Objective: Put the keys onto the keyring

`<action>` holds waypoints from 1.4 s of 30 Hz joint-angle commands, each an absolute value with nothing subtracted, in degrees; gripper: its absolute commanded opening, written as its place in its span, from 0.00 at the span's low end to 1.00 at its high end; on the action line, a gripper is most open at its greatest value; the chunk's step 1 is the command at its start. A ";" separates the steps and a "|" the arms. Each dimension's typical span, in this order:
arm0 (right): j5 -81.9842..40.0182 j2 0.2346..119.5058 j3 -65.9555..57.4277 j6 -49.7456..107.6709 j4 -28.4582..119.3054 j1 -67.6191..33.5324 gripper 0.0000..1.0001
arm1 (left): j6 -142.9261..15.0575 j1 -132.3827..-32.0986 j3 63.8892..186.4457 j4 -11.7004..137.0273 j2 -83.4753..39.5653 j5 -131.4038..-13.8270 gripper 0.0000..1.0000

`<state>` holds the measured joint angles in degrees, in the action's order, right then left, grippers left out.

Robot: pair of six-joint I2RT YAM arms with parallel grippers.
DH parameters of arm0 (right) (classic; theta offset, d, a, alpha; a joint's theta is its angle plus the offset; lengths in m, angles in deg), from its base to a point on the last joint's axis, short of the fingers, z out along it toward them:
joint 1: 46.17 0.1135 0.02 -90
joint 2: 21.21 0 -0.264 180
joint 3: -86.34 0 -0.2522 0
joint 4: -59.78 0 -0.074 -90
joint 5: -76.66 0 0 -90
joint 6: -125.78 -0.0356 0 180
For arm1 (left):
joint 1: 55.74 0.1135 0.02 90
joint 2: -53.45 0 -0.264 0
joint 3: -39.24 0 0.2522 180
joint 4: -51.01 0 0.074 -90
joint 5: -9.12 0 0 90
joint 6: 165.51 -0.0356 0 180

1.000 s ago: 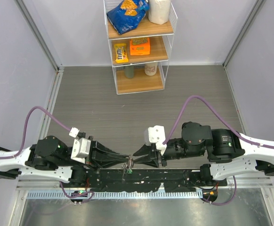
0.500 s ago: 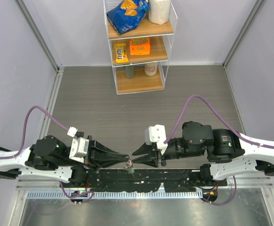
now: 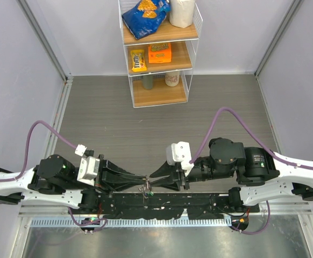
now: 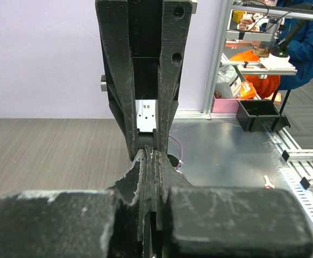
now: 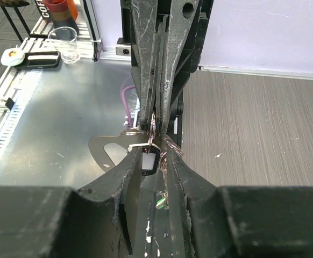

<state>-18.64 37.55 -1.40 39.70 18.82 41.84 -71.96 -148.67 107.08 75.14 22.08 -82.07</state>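
Left fingers (image 5: 144,64) pinched tight on keyring (image 5: 109,146), tip to tip with right fingers (image 5: 184,177). Right fingers narrow, not yet gripping black-headed key (image 5: 150,163). Near edge of desk (image 3: 146,129), centre.

The keyring (image 5: 111,148), a flat grey metal loop, juts out sideways above the table, one end at the closed tips of the left gripper (image 5: 152,126); one key (image 5: 150,162), black head showing, sits between the fingers of the right gripper (image 5: 156,153); the second key is hidden.
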 commanded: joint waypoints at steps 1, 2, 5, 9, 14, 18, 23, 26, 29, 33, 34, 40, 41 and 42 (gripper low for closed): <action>-19.49 37.41 0.79 39.64 22.11 41.90 0.31 | -72.88 -148.82 107.23 70.66 22.78 -81.67 0.00; -19.49 37.59 0.87 39.73 22.20 41.81 0.31 | -72.79 -148.82 107.14 70.66 22.69 -81.67 0.00; -19.58 37.94 0.87 40.00 22.46 41.81 0.31 | -72.70 -148.82 107.14 70.48 22.78 -81.41 0.00; -19.32 38.47 1.14 40.35 22.47 41.81 0.27 | -72.79 -148.82 107.05 70.31 22.86 -81.32 0.00; -18.97 38.82 1.05 40.61 22.73 41.90 0.13 | -72.70 -148.82 106.79 69.86 22.87 -81.14 0.00; -19.32 38.64 0.26 40.87 23.08 41.81 0.05 | -72.88 -148.82 106.26 69.08 23.21 -81.14 0.00; -20.20 38.64 -1.50 40.35 23.78 41.81 0.05 | -72.88 -148.82 105.82 67.93 23.74 -81.14 0.00; -20.64 38.29 -2.55 40.00 24.48 41.81 0.05 | -73.05 -148.82 105.73 67.67 23.83 -81.14 0.00; -21.60 38.20 -4.04 39.73 25.19 41.81 0.05 | -73.23 -148.82 105.38 66.97 24.01 -81.05 0.00; -22.22 38.29 -4.75 39.82 25.54 41.81 0.05 | -73.40 -148.82 105.29 66.61 24.10 -81.31 0.00; -22.31 38.29 -4.84 39.82 25.71 41.81 0.05 | -73.40 -148.82 105.21 66.61 24.10 -81.40 0.00; -22.57 37.77 -6.07 39.73 26.15 41.81 0.05 | -73.41 -148.82 104.86 66.09 24.27 -81.93 0.00; -22.48 37.76 -6.07 39.73 26.24 41.81 0.05 | -73.40 -148.82 104.94 65.91 24.18 -81.93 0.00; -22.40 37.50 -6.24 39.73 26.42 41.81 0.05 | -73.40 -148.82 104.94 65.82 24.18 -81.84 0.00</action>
<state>-21.61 38.36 -5.79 40.12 23.60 41.84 -72.95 -148.73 104.53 73.19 23.74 -81.26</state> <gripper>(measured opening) 0.059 0.033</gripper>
